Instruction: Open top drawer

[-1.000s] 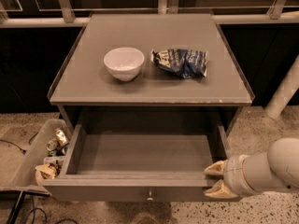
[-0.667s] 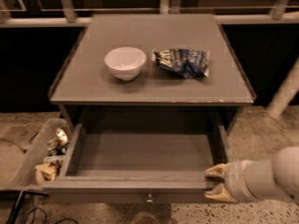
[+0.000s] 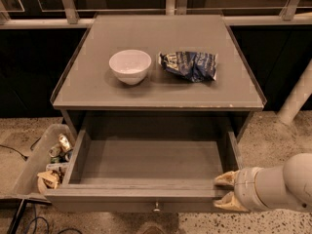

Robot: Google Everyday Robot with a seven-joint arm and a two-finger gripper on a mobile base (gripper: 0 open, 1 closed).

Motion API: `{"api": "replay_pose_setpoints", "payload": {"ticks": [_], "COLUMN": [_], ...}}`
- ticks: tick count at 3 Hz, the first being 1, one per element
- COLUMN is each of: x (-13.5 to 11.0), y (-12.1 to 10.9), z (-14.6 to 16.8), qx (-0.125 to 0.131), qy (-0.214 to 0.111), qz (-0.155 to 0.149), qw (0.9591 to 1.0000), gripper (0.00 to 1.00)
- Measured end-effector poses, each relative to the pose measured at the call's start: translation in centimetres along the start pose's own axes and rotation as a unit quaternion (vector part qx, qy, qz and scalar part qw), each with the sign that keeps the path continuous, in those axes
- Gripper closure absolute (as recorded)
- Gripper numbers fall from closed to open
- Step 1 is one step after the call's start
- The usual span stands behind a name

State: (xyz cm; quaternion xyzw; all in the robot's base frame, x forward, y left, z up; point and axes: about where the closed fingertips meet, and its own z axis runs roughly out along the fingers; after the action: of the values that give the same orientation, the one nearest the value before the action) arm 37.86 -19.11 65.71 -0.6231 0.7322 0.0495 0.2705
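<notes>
The top drawer [image 3: 146, 160] stands pulled far out of the grey cabinet, showing a plain grey empty box inside. Its front edge [image 3: 131, 195] runs along the bottom of the view, with a small round metal knob [image 3: 156, 208] at centre. My gripper [image 3: 225, 191] is at the drawer's front right corner, its two pale fingertips [image 3: 225, 180] one above the other at the drawer front's top edge. The white arm reaches in from the right. No other drawers show.
A white bowl [image 3: 129, 66] and a crumpled blue chip bag [image 3: 189, 65] lie on the cabinet top [image 3: 161, 89]. A grey bin [image 3: 34, 165] with trash stands on the floor at the left. A white post [image 3: 297, 96] rises at the right. Cables lie at bottom left.
The gripper and arm have barely moved; the drawer stays pulled out at about the same place.
</notes>
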Motion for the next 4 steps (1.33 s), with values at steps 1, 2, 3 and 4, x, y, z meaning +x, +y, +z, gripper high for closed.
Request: {"api": "replay_pose_setpoints", "payload": {"ticks": [1,2,3,4], "x": [0.0,0.0,1.1,2.7], "y": [0.0,0.0,1.3,5.4], "z": [0.0,0.0,-0.9,-2.1], "qx": [0.000,0.000,0.007,0.013], "qy": [0.000,0.000,-0.010,-0.041], "qz": [0.000,0.000,0.010,0.038], "qw": [1.0000,1.0000,0.9999,0.9983], "gripper": [0.35,0.38,0.61,0.84]}}
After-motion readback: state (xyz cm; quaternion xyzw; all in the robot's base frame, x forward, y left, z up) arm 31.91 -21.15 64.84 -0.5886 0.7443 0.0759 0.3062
